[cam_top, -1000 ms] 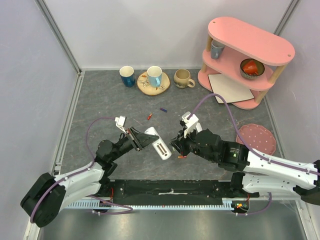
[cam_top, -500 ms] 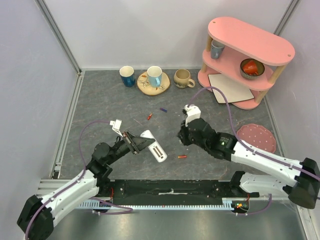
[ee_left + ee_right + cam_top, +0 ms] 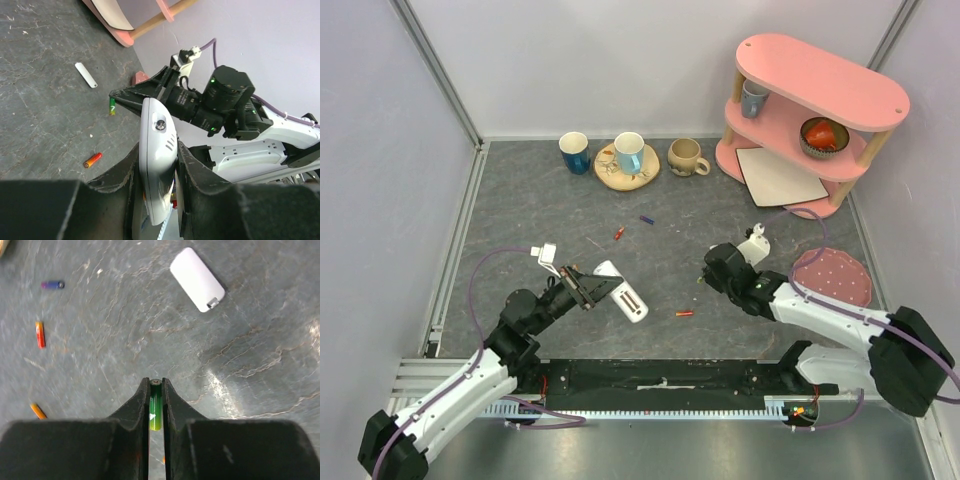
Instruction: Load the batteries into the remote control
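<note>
Left tool (image 3: 159, 150) clamped on both sides of the remote control (image 3: 623, 293), handset held tilted, left of centre over the surface (image 3: 540, 210), right tool (image 3: 156, 390) pinching a green battery (image 3: 155, 412) lengthwise, orange battery (image 3: 685, 313), red battery (image 3: 618, 233) and purple battery (image 3: 646, 219) lying loose mid-surface.

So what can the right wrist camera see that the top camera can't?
The right wrist view shows more of the green battery pinched in the right gripper; the top view shows just its end. Only the top view shows the remote control held in the left gripper, plus the cups and the pink shelf. Both views show the red-orange battery and the purple battery lying loose on the table.
</note>
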